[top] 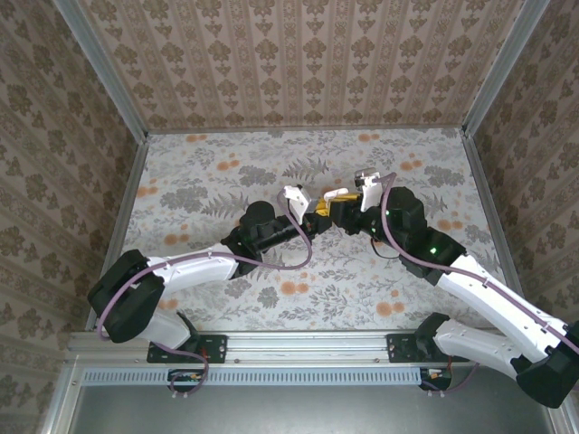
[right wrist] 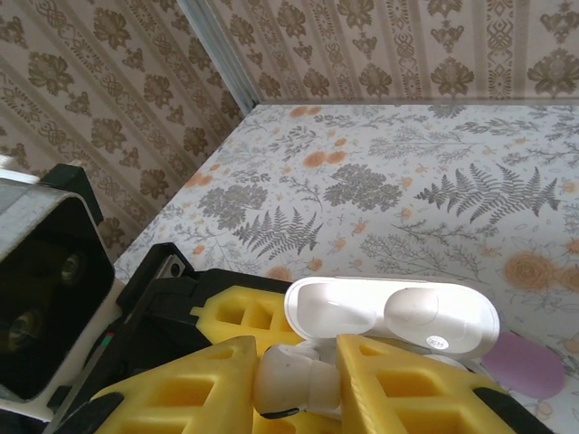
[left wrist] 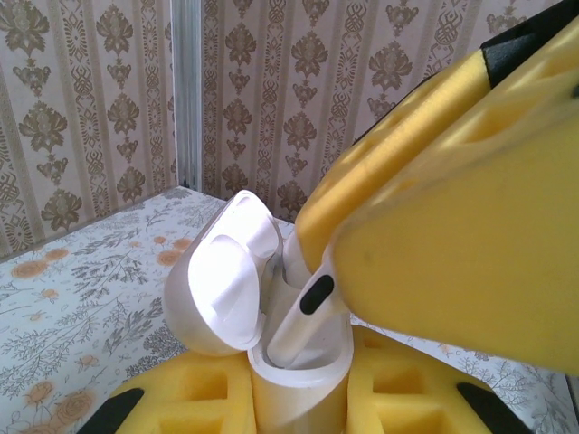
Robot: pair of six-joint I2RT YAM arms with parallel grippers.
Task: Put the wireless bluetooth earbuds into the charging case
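Your left end effector (top: 317,220) and right end effector (top: 339,210) meet mid-surface (top: 362,298). The charging case (left wrist: 298,389) sits between the left one's fingers, lid tipped left. The earbud (left wrist: 303,316) sits between the right one's fingers, directly above, stem down inside the case.

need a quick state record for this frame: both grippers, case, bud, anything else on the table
left gripper: shut on the charging case, gripping its base
charging case: white, upright
lid: hinged open
right gripper: shut on the earbud
earbud: white, stem pointing down into the case, not fully seated
other: pink object on the table, partly hidden behind the case, kind unclear
task state: insertion in progress
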